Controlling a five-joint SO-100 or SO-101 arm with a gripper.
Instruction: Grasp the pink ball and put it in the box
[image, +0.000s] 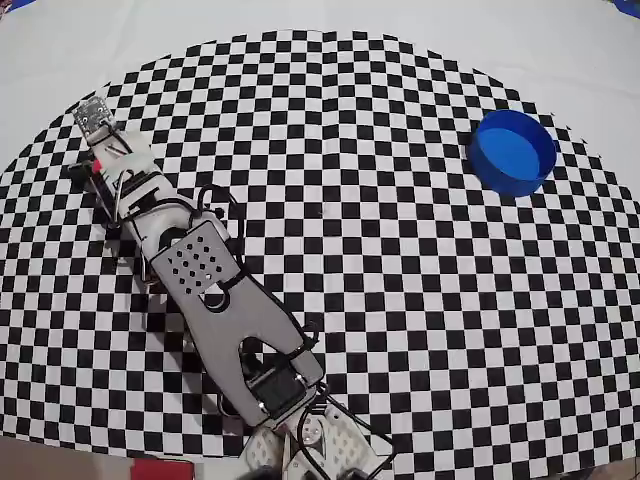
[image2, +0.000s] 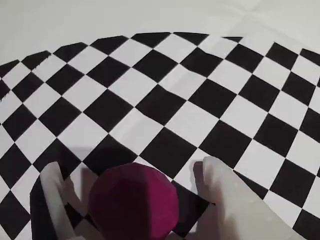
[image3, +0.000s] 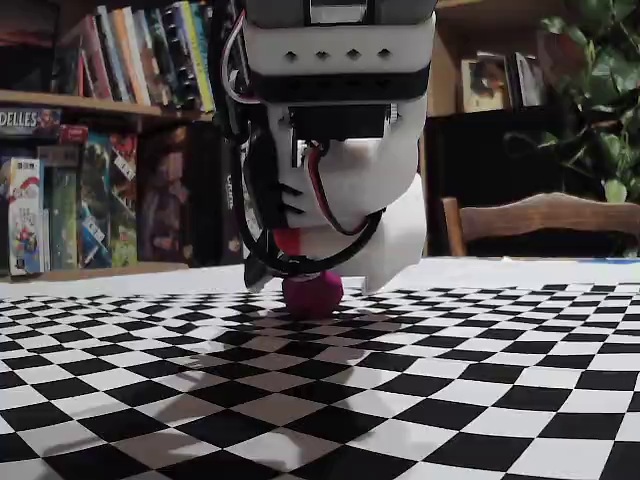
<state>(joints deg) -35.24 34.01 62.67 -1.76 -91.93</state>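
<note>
The pink ball (image2: 135, 202) lies on the checkered cloth between my two white fingers (image2: 222, 187). In the wrist view there is a gap on each side of it. My gripper (image2: 132, 171) is open and lowered around the ball. In the fixed view the ball (image3: 312, 293) rests on the cloth under the gripper (image3: 318, 280). In the overhead view the gripper (image: 105, 160) is at the far left and covers the ball. The blue box (image: 513, 150) stands far off at the upper right, empty.
The arm (image: 215, 290) stretches from its base at the bottom edge up to the left. The checkered cloth (image: 400, 300) ends in plain white cloth just beyond the gripper. Bookshelves and a chair stand behind the table in the fixed view.
</note>
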